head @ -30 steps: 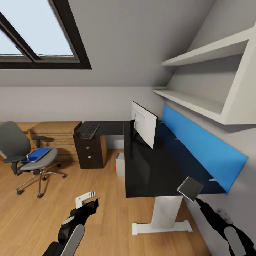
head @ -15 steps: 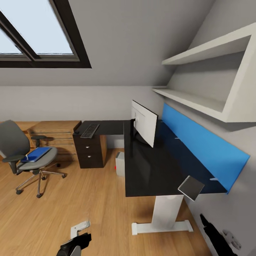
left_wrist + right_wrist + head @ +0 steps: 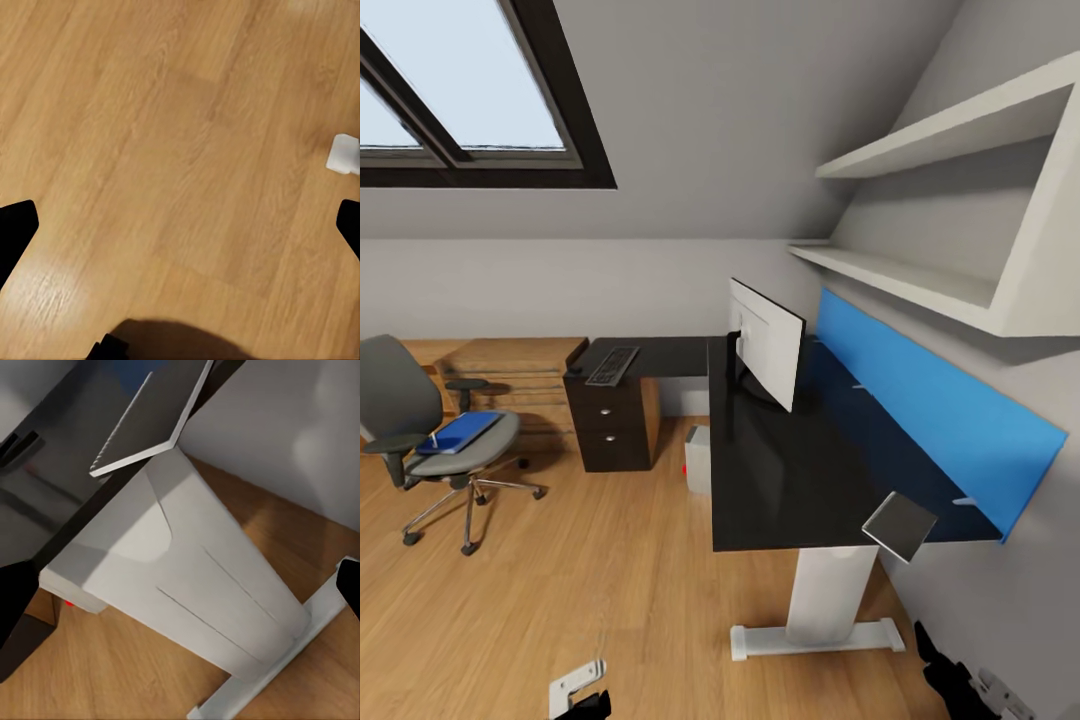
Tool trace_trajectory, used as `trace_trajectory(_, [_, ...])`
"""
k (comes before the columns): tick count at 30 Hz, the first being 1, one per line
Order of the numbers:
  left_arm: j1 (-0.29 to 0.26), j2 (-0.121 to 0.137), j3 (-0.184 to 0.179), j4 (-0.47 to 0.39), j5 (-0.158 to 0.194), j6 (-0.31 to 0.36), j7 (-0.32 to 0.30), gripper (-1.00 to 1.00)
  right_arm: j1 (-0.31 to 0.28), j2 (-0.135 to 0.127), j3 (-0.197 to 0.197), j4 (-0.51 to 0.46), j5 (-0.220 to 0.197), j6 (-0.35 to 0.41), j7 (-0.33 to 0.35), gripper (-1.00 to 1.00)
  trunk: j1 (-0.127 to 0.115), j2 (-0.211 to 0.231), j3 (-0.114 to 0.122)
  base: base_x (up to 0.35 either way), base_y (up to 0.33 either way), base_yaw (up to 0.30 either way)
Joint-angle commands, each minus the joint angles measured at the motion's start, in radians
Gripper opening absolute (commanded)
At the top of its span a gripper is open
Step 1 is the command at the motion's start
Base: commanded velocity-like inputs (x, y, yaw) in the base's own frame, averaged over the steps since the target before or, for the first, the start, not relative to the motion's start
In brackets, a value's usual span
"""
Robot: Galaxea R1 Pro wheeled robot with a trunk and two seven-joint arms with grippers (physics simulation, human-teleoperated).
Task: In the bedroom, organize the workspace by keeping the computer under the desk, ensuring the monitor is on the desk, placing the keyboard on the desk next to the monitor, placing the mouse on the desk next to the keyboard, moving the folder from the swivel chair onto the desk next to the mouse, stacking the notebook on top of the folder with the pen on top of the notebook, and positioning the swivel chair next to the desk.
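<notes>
No legible text, labels, brands, numbers or signs. Keyboard (image 3: 612, 365) keys too small to read. Monitor (image 3: 765, 343) shows its blank white back. Folder (image 3: 458, 432) cover plain blue. Computer (image 3: 698, 461) carries a red light, no marking. Notebook (image 3: 900, 525) cover plain grey.

We see the left gripper (image 3: 578, 690) and right gripper (image 3: 1000, 692) cut off by the head view's near edge, so we cannot tell how their jaws stand. The computer (image 3: 697, 459) is half hidden behind the desk (image 3: 780, 480). The pen (image 3: 436, 439) on the folder (image 3: 458, 432) is too small to confirm.
</notes>
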Motion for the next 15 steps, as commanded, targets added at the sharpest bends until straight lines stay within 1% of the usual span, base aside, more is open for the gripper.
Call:
trace_trajectory(1, [-0.001, 0.001, -0.008, 0.0, 0.005, 0.001, 0.008, 1.0, -0.001, 0.0, -0.002, 0.003, -0.009, 0.0, 0.01, 1.0, 0.004, -0.008, -0.005, 0.0, 0.0, 0.0])
trace_trajectory(7, [-0.001, 0.001, -0.013, 0.006, 0.003, -0.008, 0.007, 1.0, -0.001, -0.001, -0.004, 0.005, -0.009, -0.003, 0.014, 1.0, 0.027, -0.05, -0.023, 0.0, 0.0, 0.0])
trace_trajectory(13, [-0.001, 0.001, -0.014, 0.007, 0.002, -0.009, 0.007, 1.0, -0.001, -0.006, -0.004, 0.003, -0.017, 0.012, 0.02, 1.0, 0.05, -0.092, -0.042, 0.0, 0.0, 0.0])
trace_trajectory(15, [-0.001, 0.001, -0.015, 0.007, 0.002, -0.01, 0.007, 1.0, -0.001, -0.013, -0.01, 0.002, -0.031, 0.065, 0.043, 1.0, 0.058, -0.106, -0.048, 0.0, 0.0, 0.0])
